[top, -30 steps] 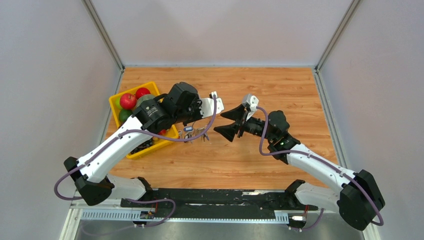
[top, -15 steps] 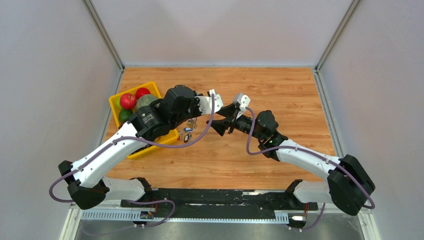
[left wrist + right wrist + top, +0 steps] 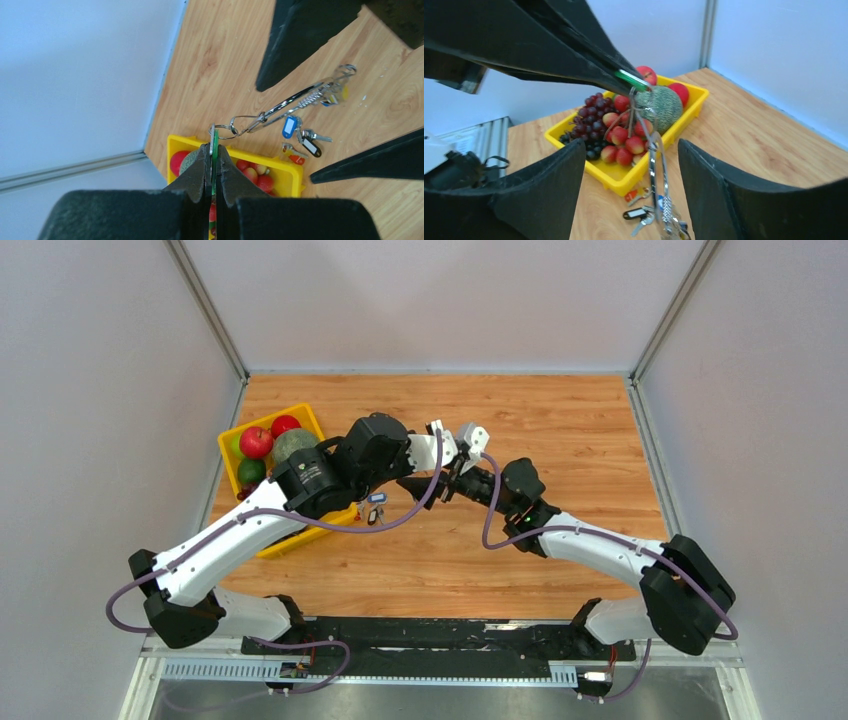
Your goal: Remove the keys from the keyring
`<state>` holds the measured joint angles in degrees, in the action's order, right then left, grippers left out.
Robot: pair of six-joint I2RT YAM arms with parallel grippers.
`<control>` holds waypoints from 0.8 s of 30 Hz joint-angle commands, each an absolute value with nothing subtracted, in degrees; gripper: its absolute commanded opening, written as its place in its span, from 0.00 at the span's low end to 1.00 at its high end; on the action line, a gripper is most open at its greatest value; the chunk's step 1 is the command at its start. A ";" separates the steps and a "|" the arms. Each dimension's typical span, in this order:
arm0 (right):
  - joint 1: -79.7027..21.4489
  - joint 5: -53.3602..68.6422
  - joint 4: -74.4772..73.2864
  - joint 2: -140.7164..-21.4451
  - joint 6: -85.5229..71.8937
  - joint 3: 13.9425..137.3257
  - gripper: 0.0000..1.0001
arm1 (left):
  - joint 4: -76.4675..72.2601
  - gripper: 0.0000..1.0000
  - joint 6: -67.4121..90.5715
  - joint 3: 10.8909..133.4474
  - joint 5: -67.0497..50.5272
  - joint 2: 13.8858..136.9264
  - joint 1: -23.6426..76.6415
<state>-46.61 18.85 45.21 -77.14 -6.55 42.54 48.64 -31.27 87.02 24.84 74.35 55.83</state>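
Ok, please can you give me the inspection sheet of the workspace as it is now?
Surface: wooden table, light grain.
Job's things: keyring hangs from the green key; blue-tagged key and black-tagged key off it, on the table.
Clutter: yellow basket of fruit.
End effectors: left end effector shut on the green key; right end effector open, fingers either side of the keyring.
Cables: purple cable loops along each arm.
Surroundings: white walls; nothing else seen.
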 commanded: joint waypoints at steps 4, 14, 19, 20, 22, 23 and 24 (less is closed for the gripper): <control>-47.57 11.55 53.65 -81.08 -2.57 45.72 0.61 | 49.76 0.00 -27.70 91.05 26.70 74.44 58.36; -47.84 12.16 60.83 -81.78 -3.24 43.40 0.41 | 51.80 0.00 -24.98 92.81 26.24 74.75 59.35; -48.16 13.79 63.41 -81.01 -3.26 41.57 0.39 | 52.40 0.00 -24.28 93.34 26.07 75.19 59.33; -48.25 14.50 63.67 -81.00 -3.10 41.42 0.36 | 52.43 0.00 -24.23 93.45 25.98 75.20 59.33; -48.35 15.61 63.06 -80.80 -2.76 41.68 0.29 | 52.65 0.00 -24.15 93.62 25.99 75.23 59.33; -48.44 15.78 62.69 -80.68 -2.62 41.72 0.28 | 52.74 0.00 -24.10 93.70 26.08 75.23 59.37; -48.44 15.86 62.57 -80.53 -2.40 41.51 0.26 | 52.82 0.00 -24.09 93.87 26.05 75.17 59.35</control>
